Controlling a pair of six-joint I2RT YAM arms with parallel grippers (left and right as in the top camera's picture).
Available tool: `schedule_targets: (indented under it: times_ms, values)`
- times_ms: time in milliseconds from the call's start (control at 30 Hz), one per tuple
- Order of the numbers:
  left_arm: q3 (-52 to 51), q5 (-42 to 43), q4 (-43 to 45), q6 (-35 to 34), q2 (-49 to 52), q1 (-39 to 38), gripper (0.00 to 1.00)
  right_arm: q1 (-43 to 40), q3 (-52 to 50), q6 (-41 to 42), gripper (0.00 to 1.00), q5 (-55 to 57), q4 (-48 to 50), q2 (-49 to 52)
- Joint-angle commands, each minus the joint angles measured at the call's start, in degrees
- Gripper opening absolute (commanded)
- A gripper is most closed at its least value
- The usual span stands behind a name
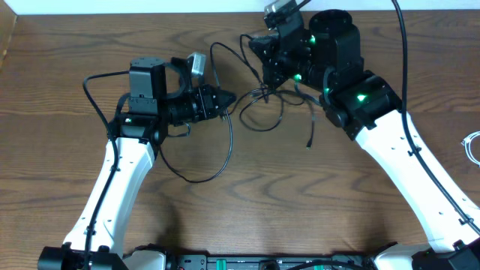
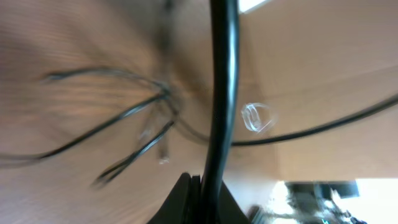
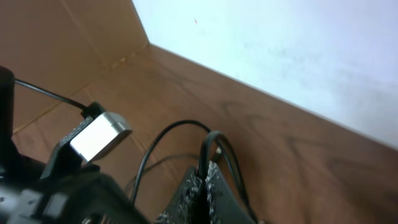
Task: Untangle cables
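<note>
Long thin black cable (image 2: 221, 93): probably light, limp, slippery. Left pincer (image 2: 202, 185) and right pincer (image 3: 206, 171) each pinch it; best hold is just ahead of tips, near the knot.

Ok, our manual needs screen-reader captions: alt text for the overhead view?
The left pincer and right pincer are both shut on a thin black cable, tangled in loops between them on a wooden table. A small white cable lies apart at the table's right edge.
</note>
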Motion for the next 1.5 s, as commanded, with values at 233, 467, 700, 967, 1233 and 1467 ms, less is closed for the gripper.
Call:
schedule_targets:
  times_ms: [233, 467, 700, 967, 1233, 1467]
  values:
    - [-0.09, -10.78, -6.23, 7.56, 0.31, 0.13, 0.08, -0.26, 0.44, -1.95, 0.01, -15.28, -8.59, -0.15]
    - [-0.09, -21.05, -18.58, 10.08, 0.31, 0.13, 0.08, -0.35, 0.44, -6.54, 0.11, -1.68, -20.61, -0.04]
    - [-0.09, -29.38, -26.16, 10.60, 0.33, 0.13, 0.08, -0.37, 0.44, -7.78, 0.47, 5.53, -21.70, 0.02]
    - [-0.09, -31.30, -28.30, 11.32, 0.42, 0.13, 0.15, -0.31, 0.42, -7.21, 0.12, 7.15, -23.82, 4.15]
    - [-0.09, -41.11, -29.92, 11.30, 0.42, 0.13, 0.54, 0.76, 0.42, -5.25, 0.11, -9.03, -21.33, 14.64]
    - [-0.09, -41.77, -29.88, 11.26, 0.42, 0.13, 0.54, 6.38, 0.42, -12.92, 0.25, -8.76, -18.58, 20.87]
